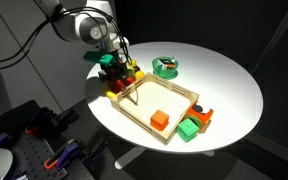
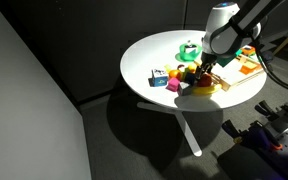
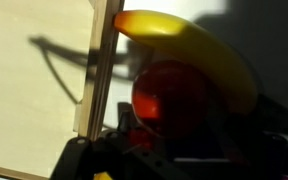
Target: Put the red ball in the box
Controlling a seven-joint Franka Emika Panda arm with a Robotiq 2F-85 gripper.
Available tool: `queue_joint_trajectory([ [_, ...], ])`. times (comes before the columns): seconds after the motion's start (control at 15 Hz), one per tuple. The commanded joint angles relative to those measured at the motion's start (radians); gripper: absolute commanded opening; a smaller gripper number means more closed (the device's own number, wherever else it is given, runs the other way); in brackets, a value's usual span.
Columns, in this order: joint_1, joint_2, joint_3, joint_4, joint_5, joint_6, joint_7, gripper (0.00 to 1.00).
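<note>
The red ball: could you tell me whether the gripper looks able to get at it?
Probably yes: the gripper hangs over the red ball, which shows plainly in the wrist view, though a yellow toy and the box wall crowd it.

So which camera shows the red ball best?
The wrist view. There the red ball is big and shiny, just below a yellow toy and beside the box wall. In both exterior views the gripper and the other toys crowd that spot, but I can still pick the ball out.
</note>
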Motion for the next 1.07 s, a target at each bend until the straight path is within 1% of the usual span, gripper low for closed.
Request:
queue_joint_trajectory([
  [0.0,0.023,0.036,-0.03,0.033,-0.044,0.013,0.043,1.0],
  [0.07,0.029,0.042,-0.037,0.037,-0.049,0.014,0.049,0.75],
  [0.13,0.03,0.046,-0.039,0.04,-0.052,0.012,0.049,0.74],
  [0.27,0.025,0.041,-0.031,0.042,-0.041,-0.011,0.038,0.56],
  [0.33,0.02,0.028,-0.023,0.043,-0.033,-0.029,0.031,0.51],
  [0.73,0.012,-0.062,0.001,0.039,-0.019,-0.15,0.021,0.5],
  [1.0,0.013,-0.119,-0.005,0.052,-0.032,-0.217,0.041,0.5],
])
